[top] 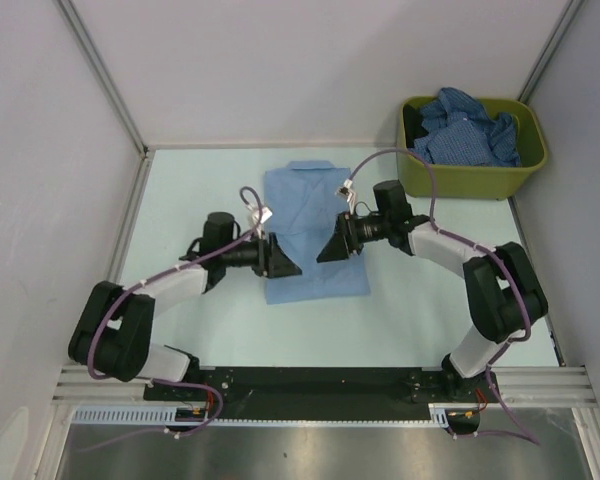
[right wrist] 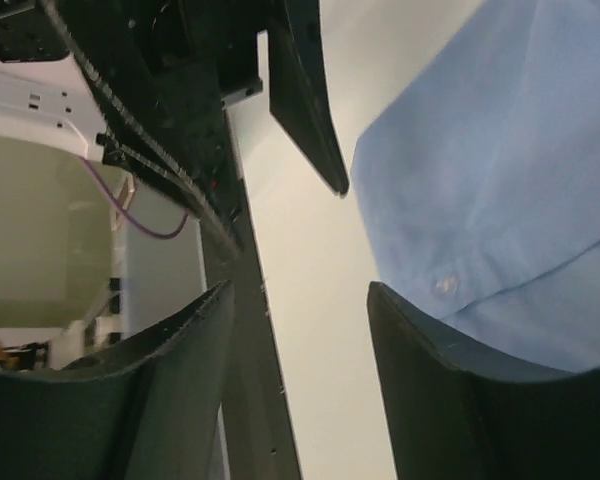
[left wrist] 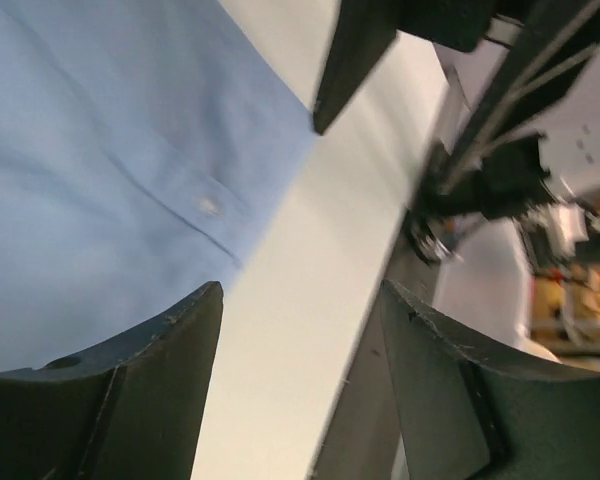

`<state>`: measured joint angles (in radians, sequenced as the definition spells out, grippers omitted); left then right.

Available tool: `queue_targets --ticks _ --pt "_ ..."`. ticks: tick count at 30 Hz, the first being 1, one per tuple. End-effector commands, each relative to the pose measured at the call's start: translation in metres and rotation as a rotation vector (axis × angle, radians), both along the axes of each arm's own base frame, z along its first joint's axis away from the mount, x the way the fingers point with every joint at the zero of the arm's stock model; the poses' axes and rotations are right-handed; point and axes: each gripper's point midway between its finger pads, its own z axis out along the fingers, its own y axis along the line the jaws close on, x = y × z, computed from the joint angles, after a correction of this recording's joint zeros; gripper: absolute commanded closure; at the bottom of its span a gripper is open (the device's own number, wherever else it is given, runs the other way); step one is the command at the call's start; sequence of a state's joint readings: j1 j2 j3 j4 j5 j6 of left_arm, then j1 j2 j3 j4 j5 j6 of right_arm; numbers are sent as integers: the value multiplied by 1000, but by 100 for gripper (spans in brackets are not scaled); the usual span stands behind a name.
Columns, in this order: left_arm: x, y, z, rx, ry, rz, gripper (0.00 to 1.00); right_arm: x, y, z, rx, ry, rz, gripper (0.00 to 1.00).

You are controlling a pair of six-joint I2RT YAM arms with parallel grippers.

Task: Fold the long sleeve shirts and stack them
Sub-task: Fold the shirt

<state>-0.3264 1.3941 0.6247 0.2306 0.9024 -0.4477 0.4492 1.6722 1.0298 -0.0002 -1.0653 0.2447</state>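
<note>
A plain light blue long sleeve shirt [top: 313,230] lies folded into a tall rectangle on the table, collar at the far end. My left gripper [top: 285,263] hangs over its near left part, open, with nothing between its fingers. My right gripper [top: 334,247] faces it from the right, open and empty too. The left wrist view shows the blue cloth [left wrist: 110,170] with a button, past my left gripper [left wrist: 302,290]. The right wrist view shows the same cloth [right wrist: 500,190] beside my right gripper [right wrist: 300,290]. Darker blue patterned shirts [top: 470,128] are heaped in the bin.
An olive-green plastic bin [top: 475,178] stands at the back right corner of the table. White walls close the table at the back and both sides. A metal rail [top: 320,385] runs along the near edge by the arm bases.
</note>
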Motion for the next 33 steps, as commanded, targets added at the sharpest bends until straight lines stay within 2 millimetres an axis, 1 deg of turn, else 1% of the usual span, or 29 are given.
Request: queue_targets --ticks 1,2,3,5,6,7,8,9,10,11,12,13,14,15,17,21,22,23,25,26,28,29,30,31,32,33 --pt "-21 -35 3 -109 77 -85 31 -41 -4 -35 24 234 82 41" --pt "-24 -41 -8 -104 118 -97 31 -46 -4 -43 22 278 80 42" --pt "-23 -44 -15 -103 150 -86 32 -46 -3 -53 14 340 68 44" --pt "-23 -49 -28 -90 173 -90 32 -43 -1 -60 35 347 80 46" --pt "-24 -48 -51 -59 236 -76 33 -41 -1 -79 13 393 72 46" --pt "-26 -47 -61 -46 263 -76 33 -41 -2 -86 8 427 74 46" --pt "-28 -45 -74 -26 303 -76 33 -41 -4 -97 -2 463 69 47" --pt "-31 -40 -95 14 348 -76 32 -39 -9 -112 -14 501 52 47" --pt "-34 -34 -108 45 397 -62 33 -38 -13 -121 -26 521 37 47" --pt "-32 -25 -116 54 420 -35 33 -37 -16 -127 -33 533 30 46" --pt "-31 -19 -121 62 433 -18 32 -32 -21 -132 -38 534 14 46" --pt "-30 -13 -124 66 449 -4 32 -32 -24 -139 -56 540 12 46" --pt "-28 -6 -126 66 456 13 32 -31 -25 -139 -59 543 10 46" --pt "-29 -2 -127 73 443 8 32 -29 -26 -139 -57 542 6 45" --pt "-37 6 -125 75 459 5 32 -29 -27 -134 -56 532 3 44" --pt "-44 14 -119 71 420 -9 31 -31 -29 -122 -56 498 14 43" --pt "-43 17 -117 69 420 7 30 -35 -33 -121 -68 521 12 43" --pt "-41 20 -115 71 417 28 30 -31 -37 -121 -61 481 12 42" --pt "-41 25 -116 76 454 44 30 -39 -48 -125 -95 535 1 42" --pt "-38 26 -114 78 456 51 30 -35 -56 -127 -93 546 -21 42" --pt "-40 34 -116 84 496 68 29 -39 -64 -129 -101 580 -32 43" --pt "-40 36 -114 90 478 59 30 -38 -66 -128 -103 575 -35 42" --pt "-43 39 -114 92 492 57 30 -40 -67 -123 -105 560 -29 42" --pt "-41 42 -110 80 482 59 30 -41 -67 -117 -97 554 -27 42" --pt "-41 41 -104 65 454 31 30 -41 -65 -110 -84 553 -21 42" --pt "-45 38 -89 24 432 -19 30 -39 -63 -94 -59 531 -12 42"
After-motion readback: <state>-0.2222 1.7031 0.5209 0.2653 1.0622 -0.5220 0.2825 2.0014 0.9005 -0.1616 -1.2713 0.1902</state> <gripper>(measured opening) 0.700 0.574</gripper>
